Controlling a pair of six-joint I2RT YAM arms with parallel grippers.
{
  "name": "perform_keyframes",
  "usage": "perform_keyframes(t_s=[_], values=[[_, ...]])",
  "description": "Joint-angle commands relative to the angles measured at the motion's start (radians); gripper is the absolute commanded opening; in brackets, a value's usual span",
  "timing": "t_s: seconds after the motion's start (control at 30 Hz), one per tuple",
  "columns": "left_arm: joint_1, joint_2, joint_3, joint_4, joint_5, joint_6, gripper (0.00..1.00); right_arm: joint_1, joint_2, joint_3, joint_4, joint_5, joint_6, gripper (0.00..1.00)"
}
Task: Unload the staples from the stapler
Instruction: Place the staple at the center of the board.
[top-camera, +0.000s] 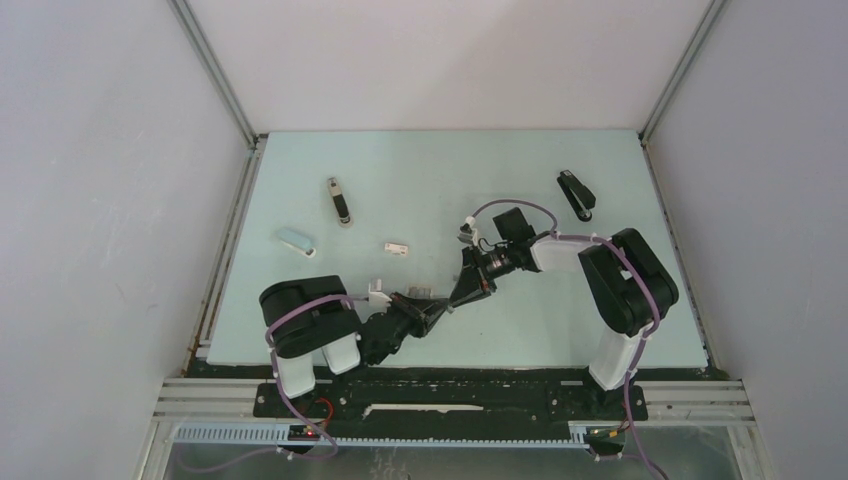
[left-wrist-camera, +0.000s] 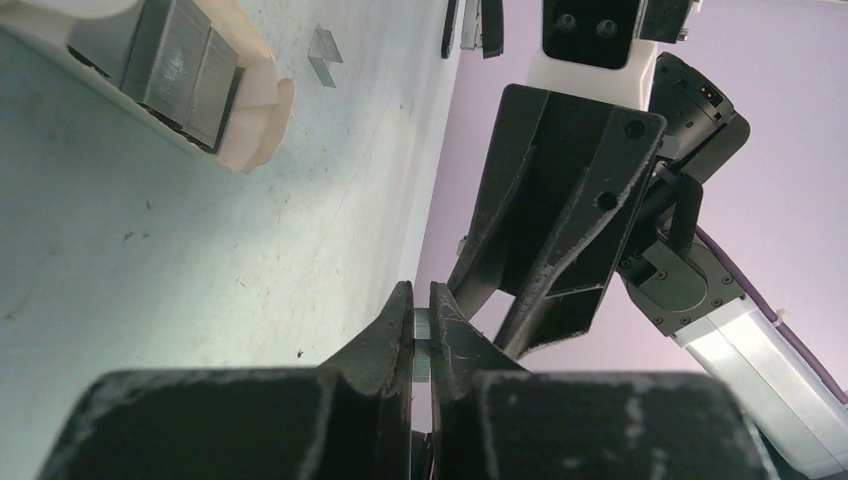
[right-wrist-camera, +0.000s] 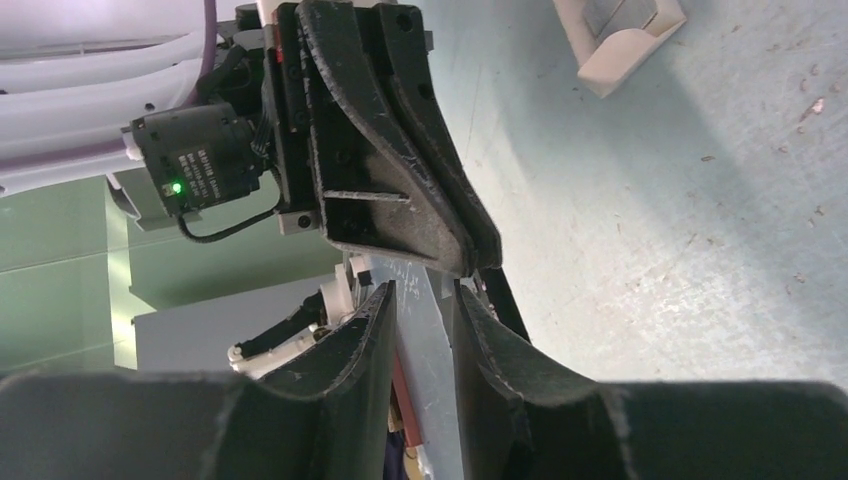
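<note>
My left gripper (top-camera: 437, 308) is shut on a thin grey strip of staples (left-wrist-camera: 422, 338), held above the table near the front middle. My right gripper (top-camera: 462, 293) reaches in from the right, and its fingertips (right-wrist-camera: 388, 300) sit just below the left gripper's tip (right-wrist-camera: 468, 262). Its jaws stand a narrow gap apart with the grey strip seen between them. The slim stapler (top-camera: 340, 200), black with a silver top, lies at the back left, apart from both grippers. A tiny loose staple piece (left-wrist-camera: 322, 55) lies on the table.
A small white box (top-camera: 397, 247) lies mid-table. In the left wrist view a white box (left-wrist-camera: 250, 110) holds grey staple blocks. A second, all-black stapler (top-camera: 577, 193) lies back right. A pale blue box (top-camera: 296, 240) lies at the left.
</note>
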Motion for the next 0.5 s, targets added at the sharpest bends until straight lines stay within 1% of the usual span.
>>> perform_keyframes(t_s=[0.0,0.1,0.2,0.27,0.33,0.47], values=[[-0.004,-0.017,-0.030,0.027,-0.033,0.035,0.06,-0.019,-0.063,0.000,0.024,-0.083,-0.054,0.38],[-0.002,-0.031,-0.047,0.027,-0.042,0.054,0.06,-0.036,-0.072,-0.001,0.019,-0.165,-0.116,0.40],[-0.001,-0.034,-0.051,0.028,-0.037,0.071,0.05,-0.048,-0.091,-0.001,0.011,-0.208,-0.154,0.40],[0.006,-0.033,-0.049,0.028,-0.017,0.090,0.05,-0.058,-0.118,0.006,-0.013,-0.202,-0.187,0.40],[0.016,-0.036,-0.045,0.026,0.026,0.122,0.06,-0.075,-0.144,0.031,-0.107,-0.185,-0.269,0.40],[0.030,-0.048,-0.047,0.020,0.120,0.194,0.06,-0.119,-0.188,0.036,-0.139,-0.185,-0.292,0.40]])
